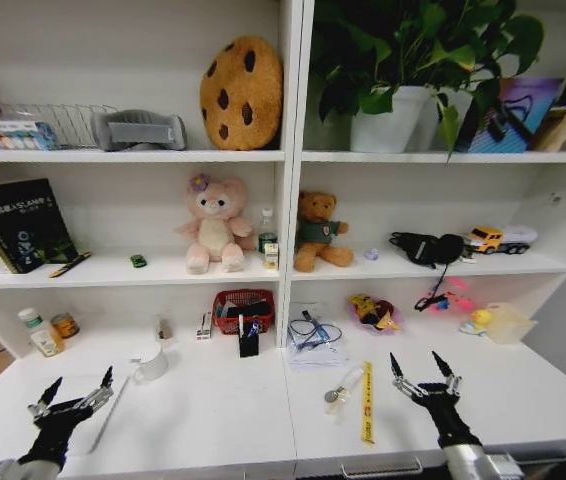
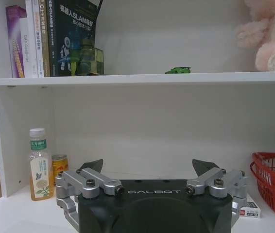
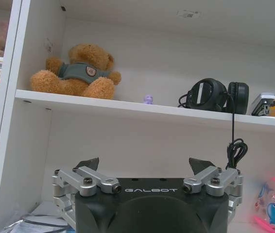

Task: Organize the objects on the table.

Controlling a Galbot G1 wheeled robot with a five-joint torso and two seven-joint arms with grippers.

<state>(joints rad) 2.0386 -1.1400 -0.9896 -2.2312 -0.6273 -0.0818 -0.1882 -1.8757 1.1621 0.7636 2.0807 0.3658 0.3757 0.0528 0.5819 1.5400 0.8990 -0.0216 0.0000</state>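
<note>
At the front edge of the white table (image 1: pixel 213 420), 2 grippers are held well above it, 1 toward each front corner. The left gripper (image 1: pixel 79 389) is seen with its fingers spread wide apart, nothing between them and nothing touched; the right gripper (image 1: pixel 422 366) is likewise spread wide and empty. In the wrist views the same wide gap is shown for the left gripper (image 2: pixel 148 167) and the right gripper (image 3: pixel 144 165).

A yellow strip (image 1: pixel 367 401) is laid flat on the tabletop near the front edge, just beside the right gripper, running from front to back. A small round grey object with clear plastic (image 1: pixel 343 386) is laid next to the strip. Toward the back left corner a green-labelled bottle (image 1: pixel 35 331) is stood upright beside a small can (image 1: pixel 64 325); both are also seen in the left wrist view, the bottle (image 2: pixel 40 165) touching or nearly touching the can (image 2: pixel 60 166). A tiny green toy car (image 1: pixel 139 261) is set on the shelf above, also seen at (image 2: pixel 178 70).

Near the middle of the table's back edge a red basket (image 1: pixel 244 309) is placed, with a white mug (image 1: pixel 150 364) in front and to its left. Between the basket and the strip, a bundle of cable on papers (image 1: pixel 313 340) is spread.
</note>
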